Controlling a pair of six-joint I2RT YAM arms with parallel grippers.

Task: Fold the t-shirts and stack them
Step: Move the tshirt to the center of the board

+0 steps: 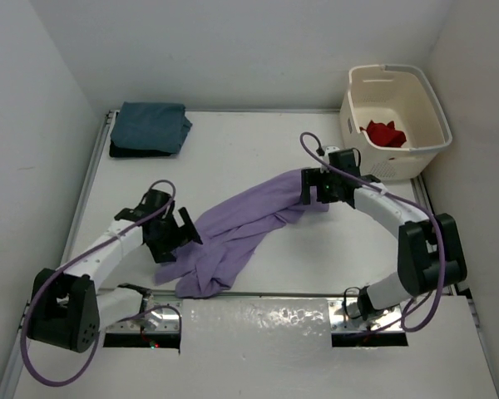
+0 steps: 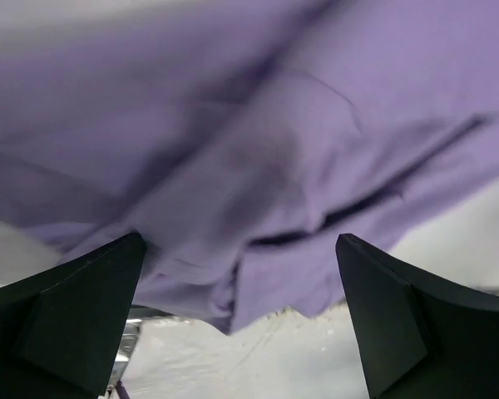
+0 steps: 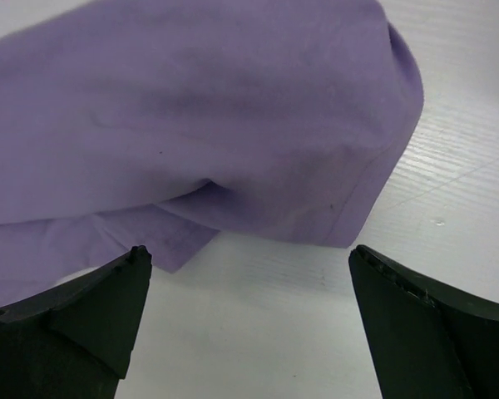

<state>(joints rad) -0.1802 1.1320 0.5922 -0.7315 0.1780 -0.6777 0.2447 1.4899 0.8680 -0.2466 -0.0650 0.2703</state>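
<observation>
A lavender t-shirt (image 1: pixel 237 229) lies crumpled in a diagonal band across the table's middle. My left gripper (image 1: pixel 181 234) stands open at its lower left end, the cloth (image 2: pixel 258 158) just beyond the fingers (image 2: pixel 83 307), nothing between them. At the upper right end my right gripper (image 1: pixel 309 188) is open too, with the shirt's hem (image 3: pixel 233 141) lying just ahead of its empty fingers (image 3: pixel 416 324). A folded teal-blue t-shirt (image 1: pixel 152 126) rests on a black one (image 1: pixel 133 152) at the back left. A red t-shirt (image 1: pixel 385 133) lies in the basket.
The cream laundry basket (image 1: pixel 394 120) stands at the back right corner. White walls close in the table (image 1: pixel 233 158) on the left, back and right. A shiny foil-like strip (image 1: pixel 258 312) runs along the near edge between the arm bases.
</observation>
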